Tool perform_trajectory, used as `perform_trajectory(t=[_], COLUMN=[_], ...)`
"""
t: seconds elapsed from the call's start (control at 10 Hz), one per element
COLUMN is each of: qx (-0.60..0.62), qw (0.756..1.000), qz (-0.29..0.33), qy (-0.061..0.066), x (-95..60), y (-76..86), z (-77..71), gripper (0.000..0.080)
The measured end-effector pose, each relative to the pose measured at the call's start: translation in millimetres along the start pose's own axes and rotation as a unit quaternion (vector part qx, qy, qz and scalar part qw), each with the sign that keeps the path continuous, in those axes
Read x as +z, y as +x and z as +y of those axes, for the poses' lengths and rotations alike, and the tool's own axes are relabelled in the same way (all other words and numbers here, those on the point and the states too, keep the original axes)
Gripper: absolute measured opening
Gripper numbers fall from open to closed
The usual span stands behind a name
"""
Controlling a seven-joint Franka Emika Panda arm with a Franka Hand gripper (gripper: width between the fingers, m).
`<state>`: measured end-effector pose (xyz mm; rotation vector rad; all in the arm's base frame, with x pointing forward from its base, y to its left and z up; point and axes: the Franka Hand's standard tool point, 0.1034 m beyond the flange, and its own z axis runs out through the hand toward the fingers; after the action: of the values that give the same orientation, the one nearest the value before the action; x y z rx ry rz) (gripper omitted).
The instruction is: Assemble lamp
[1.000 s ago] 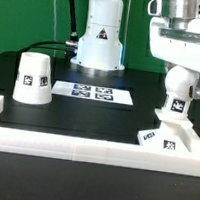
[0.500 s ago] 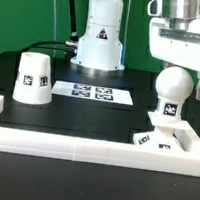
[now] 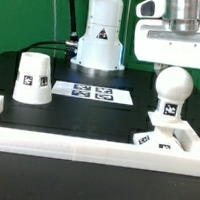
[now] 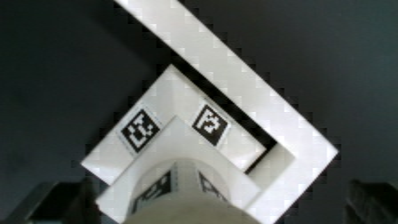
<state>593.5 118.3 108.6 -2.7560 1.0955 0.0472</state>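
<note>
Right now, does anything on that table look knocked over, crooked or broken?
Nothing stands out. The bulb stands upright on the base, the shade sits flat on the table's left in the exterior view, and the marker board lies flat.

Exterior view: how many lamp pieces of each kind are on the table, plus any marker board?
Shade: 1
Bulb: 1, standing on the base
Base: 1
Marker board: 1
Total: 4

You've got a matte white bulb, base and shade, each with black-and-white square tags. Table is black, marker board white with black tags.
</note>
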Motion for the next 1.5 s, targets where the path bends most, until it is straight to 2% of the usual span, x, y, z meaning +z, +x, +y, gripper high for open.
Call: perform_trajectory(t=[0.2,0.3,0.5,0.6,0.8,1.3,1.4,1.5], qx=[-0.076,-0.109,-0.177,-0.196,-0.209,-0.207,-0.233,-0.253], qw=[0.997,0.994,0.984,0.980,0.977,0.978,0.971,0.966], qz=[0.000,0.003,0.015,0.018,0.031,0.029,0.027,0.027], qy=[0.000,-0.004,-0.021,-0.024,-0.023,-0.022,-0.035,-0.043], x=[0.1,-0.3,-5.3,-9.8,-12.0,-10.1,-11.1,-13.6], y=[0.0,-0.6,-6.6,-11.8,-21.1,-20.2,-24.0,-32.2], z=[0.1,0.0,0.8,5.3,14.8,13.7,18.7,31.4], gripper=[0.0699,0.0699,0.0699,0.0699,0.0699,0.0699,0.0699,0.0699])
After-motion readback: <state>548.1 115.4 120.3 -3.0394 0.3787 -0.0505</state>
